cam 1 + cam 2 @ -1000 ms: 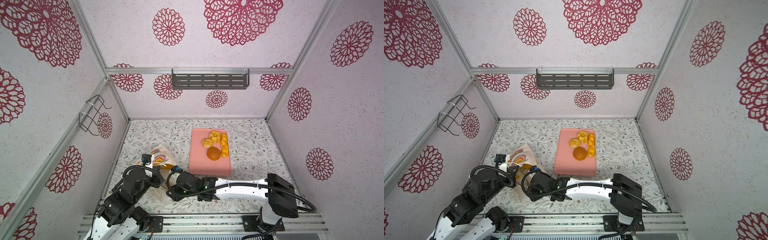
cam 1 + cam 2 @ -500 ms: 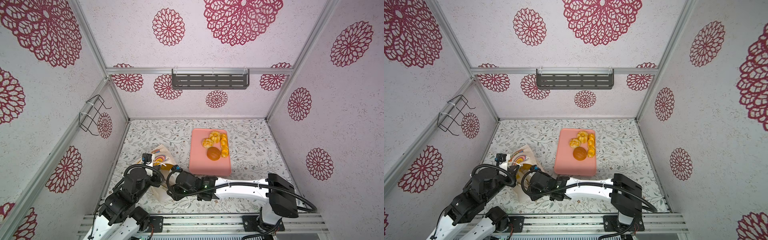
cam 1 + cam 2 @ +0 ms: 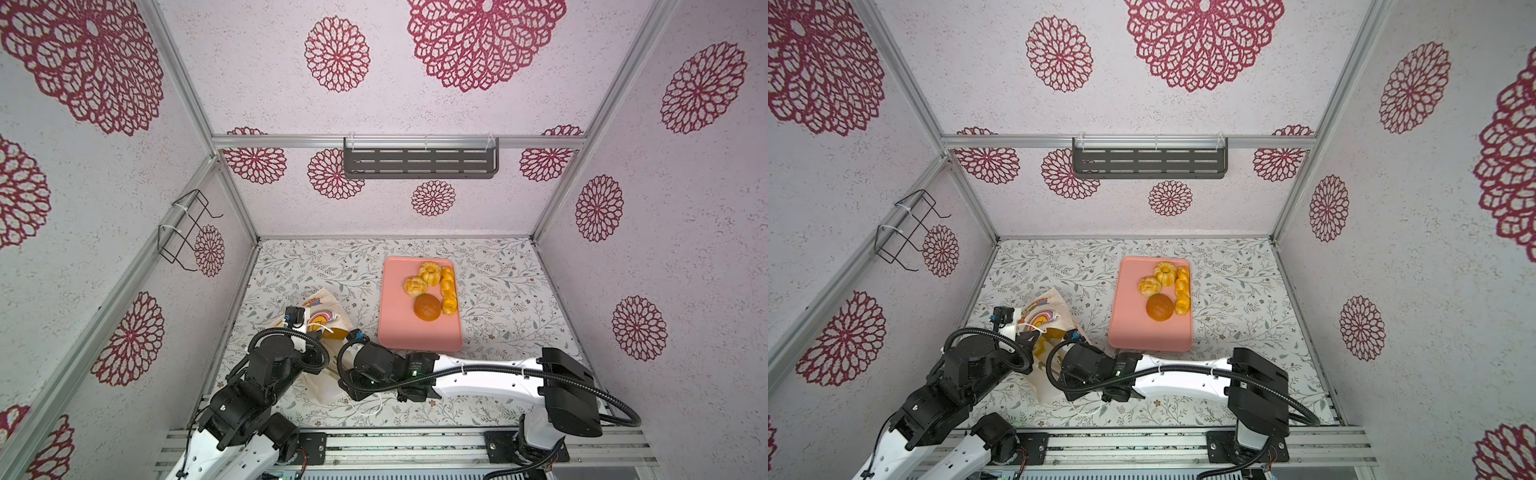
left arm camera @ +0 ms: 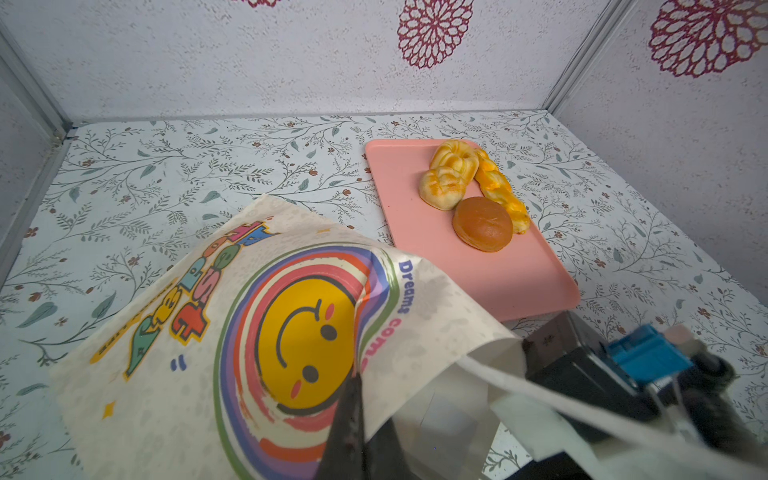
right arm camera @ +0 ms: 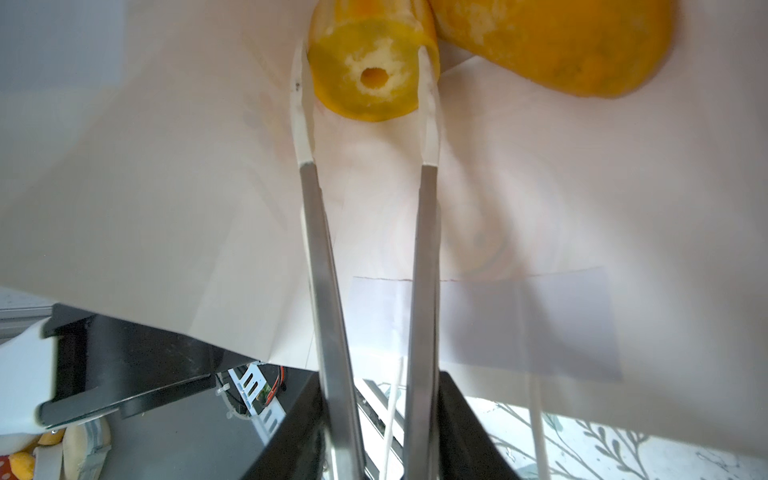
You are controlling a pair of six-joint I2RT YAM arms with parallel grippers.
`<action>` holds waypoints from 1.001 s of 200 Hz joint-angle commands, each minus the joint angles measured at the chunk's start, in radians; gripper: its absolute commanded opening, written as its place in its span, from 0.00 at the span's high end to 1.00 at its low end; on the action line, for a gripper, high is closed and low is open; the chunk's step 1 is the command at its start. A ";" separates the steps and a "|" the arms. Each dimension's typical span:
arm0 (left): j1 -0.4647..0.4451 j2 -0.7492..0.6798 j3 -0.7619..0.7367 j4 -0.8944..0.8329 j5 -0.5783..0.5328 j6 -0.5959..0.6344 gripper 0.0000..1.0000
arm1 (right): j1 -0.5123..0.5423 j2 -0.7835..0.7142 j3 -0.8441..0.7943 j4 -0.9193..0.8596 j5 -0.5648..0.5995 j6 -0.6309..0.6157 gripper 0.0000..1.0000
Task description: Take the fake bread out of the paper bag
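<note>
Right wrist: right gripper point(image 5: 362, 62) inside paper bag point(image 5: 166, 187), jaws part open either side of ring bread point(image 5: 376, 102).

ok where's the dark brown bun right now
In both top views the dark brown bun sits on the pink tray, right of centre, beside the braided stick, with the knotted roll just behind it.

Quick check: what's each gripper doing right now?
Left gripper: shut, jaws pinching the paper bag at its mouth edge.
Right gripper: inside the bag, jaws part open around a ring-shaped fake bread.
</note>
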 commanded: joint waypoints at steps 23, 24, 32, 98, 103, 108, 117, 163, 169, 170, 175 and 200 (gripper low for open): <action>-0.002 0.016 0.029 0.050 0.010 -0.020 1.00 | -0.012 -0.014 0.034 -0.020 0.054 0.029 0.59; -0.001 0.017 0.029 0.050 0.010 -0.020 1.00 | -0.012 -0.014 0.034 -0.020 0.054 0.029 0.59; -0.001 0.018 0.028 0.051 0.011 -0.021 1.00 | -0.013 -0.001 0.042 -0.025 0.050 0.039 0.59; -0.001 0.006 0.023 0.045 0.011 -0.025 1.00 | -0.014 0.000 0.006 -0.013 0.077 0.086 0.88; -0.002 0.005 0.022 0.045 0.010 -0.025 1.00 | -0.014 -0.005 0.003 -0.013 0.079 0.086 0.91; -0.001 0.004 0.020 0.045 0.010 -0.026 1.00 | -0.015 -0.011 0.001 -0.015 0.082 0.086 0.94; -0.001 0.000 0.018 0.045 0.010 -0.028 1.00 | -0.014 -0.019 -0.003 -0.021 0.087 0.088 0.98; -0.002 0.001 0.005 0.056 0.006 -0.029 1.00 | -0.014 -0.086 -0.040 -0.025 0.082 0.072 1.00; -0.001 0.000 0.006 0.056 0.002 -0.029 1.00 | -0.012 -0.097 -0.052 -0.016 0.077 0.071 1.00; -0.001 0.000 0.006 0.056 0.001 -0.029 1.00 | -0.013 -0.100 -0.054 -0.014 0.076 0.070 1.00; -0.002 0.000 0.006 0.056 0.000 -0.030 1.00 | -0.012 -0.110 -0.064 -0.007 0.069 0.071 1.00; -0.002 -0.005 0.008 0.052 -0.011 -0.032 1.00 | -0.008 -0.157 -0.102 0.006 0.065 0.076 1.00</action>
